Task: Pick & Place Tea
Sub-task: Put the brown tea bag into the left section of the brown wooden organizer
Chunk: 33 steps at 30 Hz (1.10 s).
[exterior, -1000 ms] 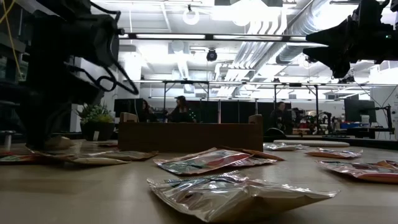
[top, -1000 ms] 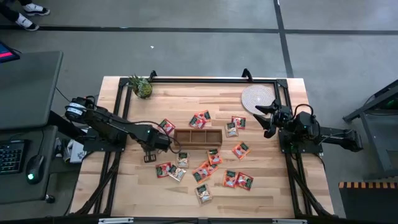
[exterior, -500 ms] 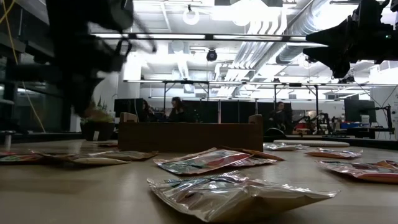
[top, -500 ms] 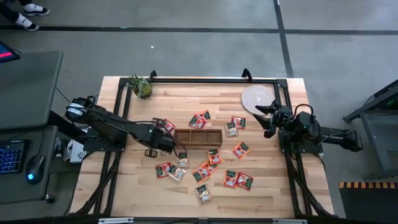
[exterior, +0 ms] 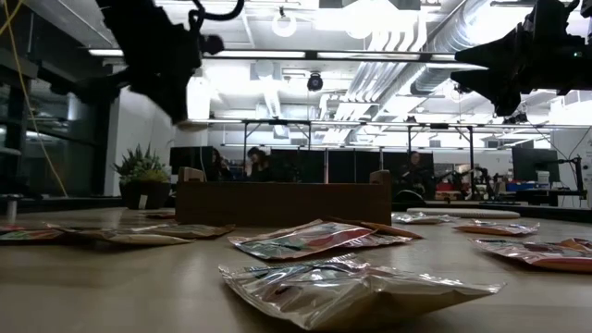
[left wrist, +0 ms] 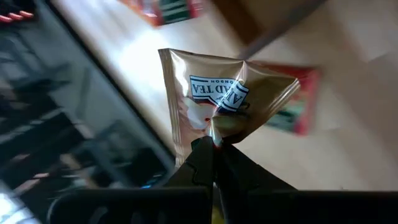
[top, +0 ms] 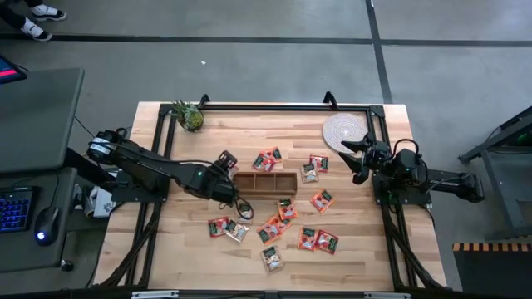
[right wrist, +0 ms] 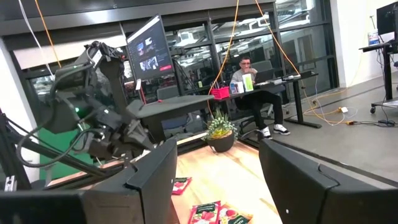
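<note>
Left gripper (left wrist: 214, 146): we see its fingers pinched tight on one edge of a tea sachet (left wrist: 227, 102), which hangs crumpled above the table with its foil back and a printed tea label toward the wrist camera
Left gripper position: from above we find it (top: 223, 166) lifted over the table just beside the left end of the wooden box (top: 264, 183); in the low view the arm (exterior: 162, 51) is raised clear of the tabletop
Right gripper (top: 356, 158): we see it waiting at the right side of the table with its fingers (right wrist: 155, 171) spread wide and nothing between them, near the woven mat (top: 345, 129)
Loose tea sachets (top: 270, 228): we count most of them scattered flat on the table (top: 208, 249) around the box, some behind it near the mat side (top: 267, 159) and a larger cluster in front (top: 318, 241)
Wooden box contents: we can tell from above that no compartment holds a sachet
Plant (top: 189, 116): we see a small potted plant at the far left corner of the table, well apart from the sachets
Background: a person (right wrist: 252, 93) sits at a desk in the room beyond the table
</note>
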Each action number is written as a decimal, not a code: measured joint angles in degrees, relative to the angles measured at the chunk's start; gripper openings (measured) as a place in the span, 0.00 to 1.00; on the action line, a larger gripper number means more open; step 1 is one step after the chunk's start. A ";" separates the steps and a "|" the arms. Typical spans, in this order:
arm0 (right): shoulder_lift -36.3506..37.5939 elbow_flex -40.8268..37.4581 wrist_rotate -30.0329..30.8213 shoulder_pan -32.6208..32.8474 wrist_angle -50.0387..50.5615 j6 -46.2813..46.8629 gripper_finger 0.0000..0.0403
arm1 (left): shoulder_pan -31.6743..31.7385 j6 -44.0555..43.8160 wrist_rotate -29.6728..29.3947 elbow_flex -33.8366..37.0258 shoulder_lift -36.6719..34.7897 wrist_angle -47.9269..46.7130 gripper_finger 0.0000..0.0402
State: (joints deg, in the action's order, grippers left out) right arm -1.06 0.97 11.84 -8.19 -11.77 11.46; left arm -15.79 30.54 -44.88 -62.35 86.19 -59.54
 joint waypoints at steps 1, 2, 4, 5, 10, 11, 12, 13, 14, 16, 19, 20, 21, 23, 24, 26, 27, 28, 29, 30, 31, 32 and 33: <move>0.02 0.00 0.00 -0.02 0.00 0.00 0.56 | 0.01 1.67 -1.60 -0.18 0.00 0.46 0.00; 0.00 -0.01 0.00 -0.02 0.00 0.00 0.56 | 0.02 3.34 -3.27 -0.24 0.00 1.18 0.00; 0.00 -0.01 0.00 0.00 0.00 0.00 0.56 | 0.02 7.08 -5.65 -0.24 0.02 3.28 0.00; 0.00 0.00 0.00 0.00 0.00 0.00 0.56 | 0.02 9.19 -6.32 -0.26 0.48 4.28 0.00; 0.00 0.00 0.00 -0.01 0.00 0.00 0.56 | 0.03 17.61 -9.66 -0.29 4.65 9.14 0.00; 0.00 0.00 0.00 -0.02 0.00 0.00 0.56 | 0.02 19.41 -11.02 -0.30 5.65 9.85 0.00; 0.00 0.00 0.00 0.00 0.00 0.00 0.56 | 0.04 21.21 -12.30 -0.27 6.44 9.94 0.00; 0.00 0.00 0.00 -0.02 0.04 0.00 0.56 | 0.02 22.70 -13.69 -0.22 7.15 10.16 0.00; 0.00 0.00 0.00 -0.02 0.07 0.00 0.56 | 0.04 24.28 -15.11 -0.45 8.10 10.92 0.00; -0.02 0.00 0.00 -0.01 0.04 0.00 0.56 | 0.07 26.75 -15.55 -0.96 10.01 11.67 0.00; -0.02 0.00 0.00 -0.02 0.17 0.00 0.56 | 0.02 29.27 -15.03 -1.68 12.13 11.42 0.00; -0.02 0.00 0.00 0.00 0.17 0.00 0.56 | 0.02 29.77 -15.01 -1.94 13.09 12.28 0.00; -0.05 0.00 0.00 0.00 0.17 0.00 0.56 | 0.02 30.22 -14.74 -1.86 13.70 12.03 0.00; -0.07 0.00 0.00 -0.02 0.20 0.00 0.56 | 0.02 31.48 -14.52 -1.73 14.16 11.99 0.00; -0.07 0.00 0.00 -0.02 0.19 0.00 0.56 | 0.04 32.12 -14.31 -2.02 14.61 13.07 0.00; -0.07 0.00 0.00 -0.02 0.31 0.00 0.56 | 0.04 32.33 -13.39 -1.89 15.55 13.22 0.00; -0.09 0.00 0.00 -0.02 0.37 0.00 0.56 | 0.03 32.47 -13.19 -1.80 16.01 12.71 0.00; -0.09 -0.01 0.00 0.00 0.35 0.00 0.56 | 0.02 32.49 -12.92 -2.02 16.62 12.73 0.00; -0.09 0.00 0.00 -0.02 0.35 0.00 0.56 | 0.03 32.44 -12.51 -2.29 17.15 12.94 0.00; -0.09 0.00 0.00 -0.02 0.38 0.00 0.56 | 0.04 32.42 -11.87 -2.29 17.36 12.86 0.00; -0.09 0.00 0.00 -0.02 0.39 0.00 0.56 | 0.02 32.44 -11.20 -2.23 17.35 12.14 0.00; -0.09 0.00 0.00 -0.01 0.38 0.00 0.56 | 0.02 32.46 -10.89 -2.21 17.31 12.30 0.00; -0.09 0.00 0.00 -0.01 0.39 0.00 0.56 | 0.02 32.46 -10.77 -2.25 17.31 12.92 0.00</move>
State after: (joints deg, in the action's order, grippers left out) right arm -1.15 0.96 11.84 -8.20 -11.38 11.46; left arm -15.77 63.00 -55.65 -64.59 103.50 -46.62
